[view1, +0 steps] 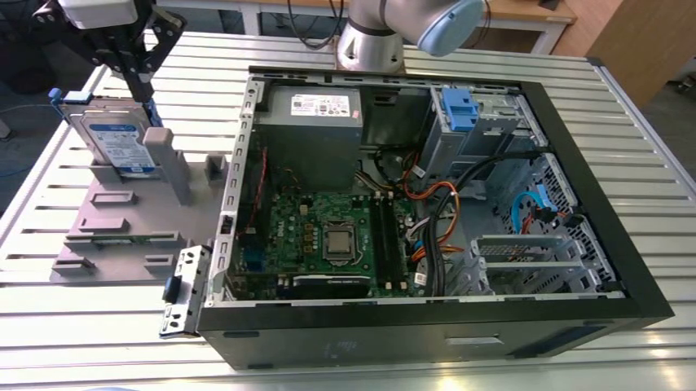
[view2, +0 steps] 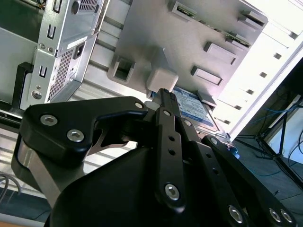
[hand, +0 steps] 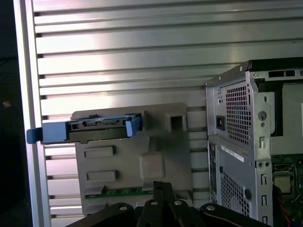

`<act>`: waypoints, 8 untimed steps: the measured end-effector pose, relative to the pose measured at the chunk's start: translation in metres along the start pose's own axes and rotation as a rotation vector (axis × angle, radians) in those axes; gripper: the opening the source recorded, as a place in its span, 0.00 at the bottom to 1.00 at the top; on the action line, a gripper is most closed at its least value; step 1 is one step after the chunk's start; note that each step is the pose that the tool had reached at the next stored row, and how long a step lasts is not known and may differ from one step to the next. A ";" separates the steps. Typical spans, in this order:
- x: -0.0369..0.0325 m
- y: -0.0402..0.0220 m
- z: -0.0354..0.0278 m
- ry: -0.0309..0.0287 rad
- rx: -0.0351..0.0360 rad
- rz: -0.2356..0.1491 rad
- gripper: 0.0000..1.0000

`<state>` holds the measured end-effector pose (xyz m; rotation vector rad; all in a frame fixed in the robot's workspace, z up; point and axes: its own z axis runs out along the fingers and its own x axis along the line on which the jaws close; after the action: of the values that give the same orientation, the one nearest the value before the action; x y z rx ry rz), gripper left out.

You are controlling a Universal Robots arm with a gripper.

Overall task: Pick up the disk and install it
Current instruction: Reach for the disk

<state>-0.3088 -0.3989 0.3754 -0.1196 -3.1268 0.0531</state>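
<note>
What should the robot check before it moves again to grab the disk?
1. Disk standing upright in the grey holder: ok.
2. Gripper close to the disk: ok.
3. Gripper open, ready to grasp: not ok, it is shut on nothing.
4. Computer case open on top: ok.
5. Drive bay free for the disk: cannot tell.
6. Cables clear of the bay: cannot tell.

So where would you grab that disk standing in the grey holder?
Probably by its top edge, from above. The disk stands on edge in the grey holder, whose posts block its lower part, so only its upper part is free. The gripper hangs above it.
</note>
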 end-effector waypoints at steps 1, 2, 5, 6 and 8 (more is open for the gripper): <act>0.0002 0.0000 0.0000 0.0000 0.0002 0.000 0.11; 0.0004 0.0000 0.0001 0.0000 0.0004 0.000 0.11; 0.0009 -0.0001 0.0003 0.0000 0.0008 0.000 0.11; 0.0056 -0.0004 0.0021 -0.0004 0.0048 0.000 0.11; 0.0091 -0.0006 0.0040 -0.0005 0.0087 0.000 0.11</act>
<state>-0.3180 -0.3989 0.3715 -0.1198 -3.1267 0.0667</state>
